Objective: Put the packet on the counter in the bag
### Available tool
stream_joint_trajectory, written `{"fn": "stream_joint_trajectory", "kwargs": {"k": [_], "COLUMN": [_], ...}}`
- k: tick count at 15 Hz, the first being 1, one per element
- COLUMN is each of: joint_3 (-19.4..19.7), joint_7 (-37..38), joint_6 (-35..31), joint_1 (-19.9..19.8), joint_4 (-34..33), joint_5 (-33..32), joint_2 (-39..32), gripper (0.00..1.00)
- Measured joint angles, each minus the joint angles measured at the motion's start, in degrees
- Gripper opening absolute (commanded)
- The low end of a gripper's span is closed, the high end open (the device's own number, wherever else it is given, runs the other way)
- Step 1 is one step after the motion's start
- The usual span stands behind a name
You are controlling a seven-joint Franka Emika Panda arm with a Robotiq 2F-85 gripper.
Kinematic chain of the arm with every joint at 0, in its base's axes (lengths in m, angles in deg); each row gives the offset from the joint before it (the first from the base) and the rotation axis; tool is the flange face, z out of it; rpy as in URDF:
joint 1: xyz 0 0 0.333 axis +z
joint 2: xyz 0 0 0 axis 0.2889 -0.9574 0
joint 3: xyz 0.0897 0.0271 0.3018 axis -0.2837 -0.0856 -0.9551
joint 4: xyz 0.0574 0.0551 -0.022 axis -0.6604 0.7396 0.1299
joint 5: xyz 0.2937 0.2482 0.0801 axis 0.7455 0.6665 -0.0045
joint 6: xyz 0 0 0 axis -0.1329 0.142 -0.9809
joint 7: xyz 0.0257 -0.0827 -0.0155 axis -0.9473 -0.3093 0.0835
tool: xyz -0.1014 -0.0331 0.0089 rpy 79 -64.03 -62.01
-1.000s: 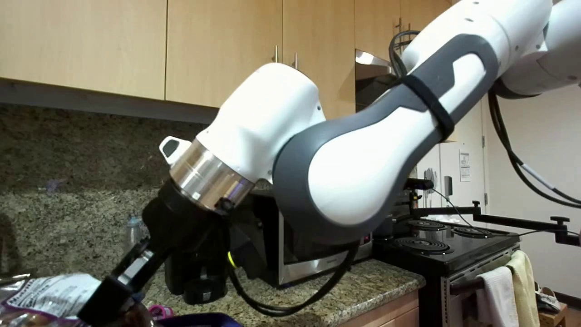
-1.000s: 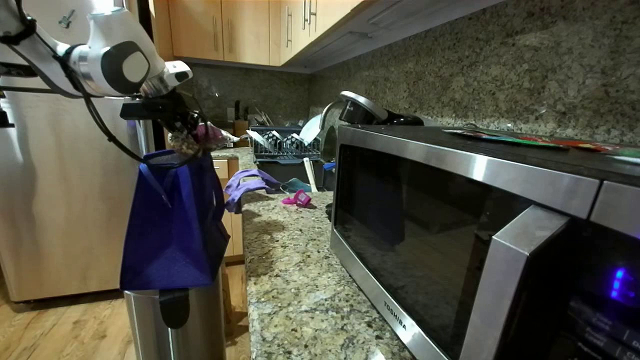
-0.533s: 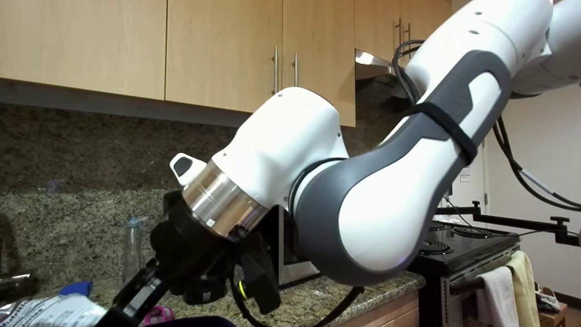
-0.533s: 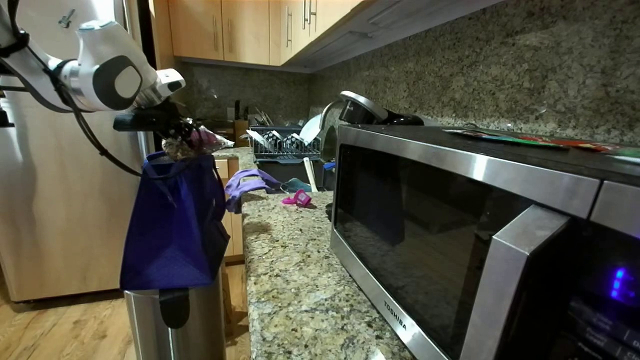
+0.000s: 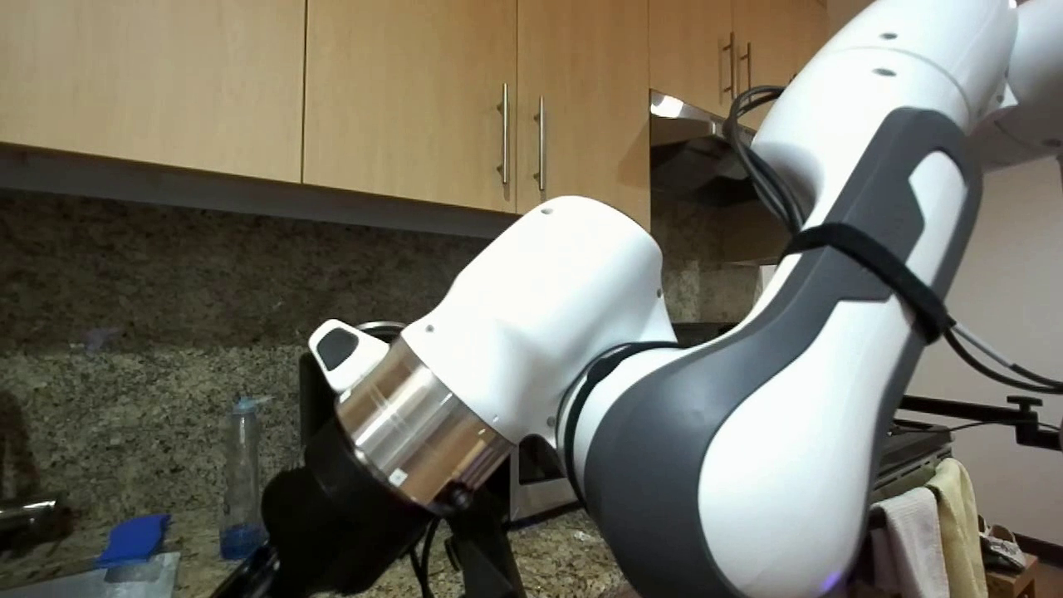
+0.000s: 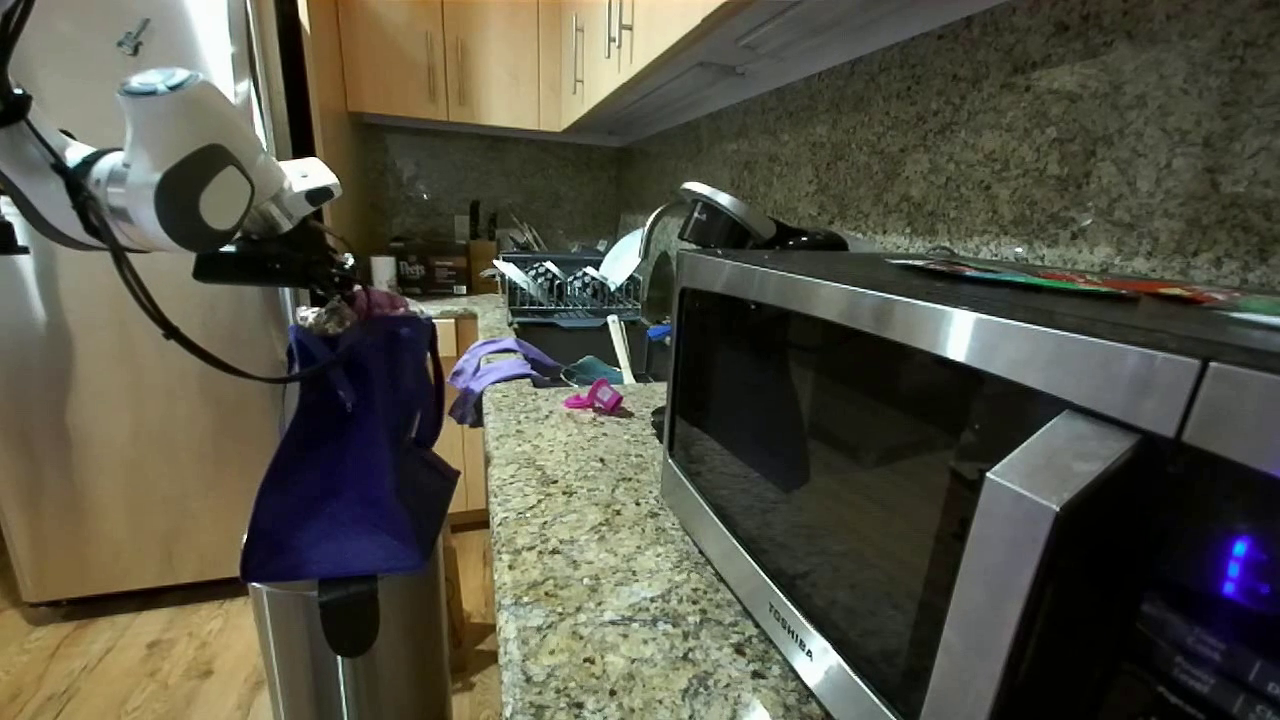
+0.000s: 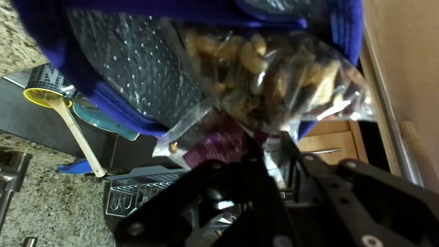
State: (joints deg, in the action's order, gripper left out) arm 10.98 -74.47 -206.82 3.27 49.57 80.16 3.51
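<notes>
The packet (image 7: 253, 72) is clear plastic with nuts and brown pieces inside and a maroon label. My gripper (image 7: 265, 137) is opening at its label end, with the packet bunched between the fingers. In an exterior view the packet (image 6: 385, 302) sits at the bag's rim, just under the gripper (image 6: 335, 285). The blue-purple bag (image 6: 350, 480) is open at the top; its upper part is bent. In the wrist view the packet lies across the mouth of the bag (image 7: 120, 106), its ends overlapping the rim. The granite counter (image 6: 570, 520) is beside the bag.
The bag stands on a steel bin (image 6: 410, 650) beside the counter. A microwave (image 6: 850, 610), a pink cup (image 6: 602, 396) and a purple cloth (image 6: 500, 362) are on the counter. A dish rack (image 6: 570, 290) is behind. A fridge (image 6: 120, 430) stands beyond the bag.
My arm has moved down, carrying the packet from above the bag to its rim. The bag's upper part has bent and its side has creased.
</notes>
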Motion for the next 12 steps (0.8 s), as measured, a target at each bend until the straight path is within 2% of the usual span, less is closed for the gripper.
{"fn": "stream_joint_trajectory", "kwargs": {"k": [7,12], "joint_3": [1.56,1.38], "joint_7": [0.00,0.00], "joint_6": [-0.83,-0.64], "joint_1": [-0.41,-0.28], "joint_4": [-0.01,-0.29], "joint_5": [0.00,0.00], "joint_2": [0.19,0.46], "gripper": [0.97,1.00]}}
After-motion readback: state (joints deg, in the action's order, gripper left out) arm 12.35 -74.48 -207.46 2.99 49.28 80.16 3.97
